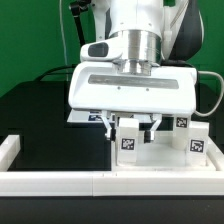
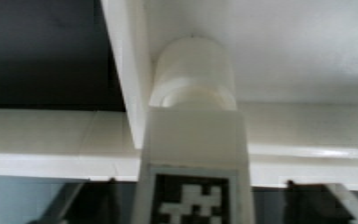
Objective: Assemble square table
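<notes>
My gripper (image 1: 129,127) hangs over the square table panel (image 1: 162,152), which lies flat just behind the front rail. Its fingers (image 1: 107,124) stand on either side of an upright tagged white leg (image 1: 130,141), with a small gap on each side, so it is open. In the wrist view the same leg (image 2: 194,150) runs from its tag down to a round corner socket (image 2: 194,70) of the panel (image 2: 300,60). The gripper (image 2: 194,205) shows as dark fingertips (image 2: 91,200) beside the leg. Two more legs (image 1: 183,126) (image 1: 197,146) stand upright on the exterior view's right.
A long low white rail (image 1: 110,181) runs along the front, and another rail (image 1: 8,150) runs along the exterior view's left. An edge of the marker board (image 1: 86,117) shows behind the hand. The black table (image 1: 40,120) lies to the left.
</notes>
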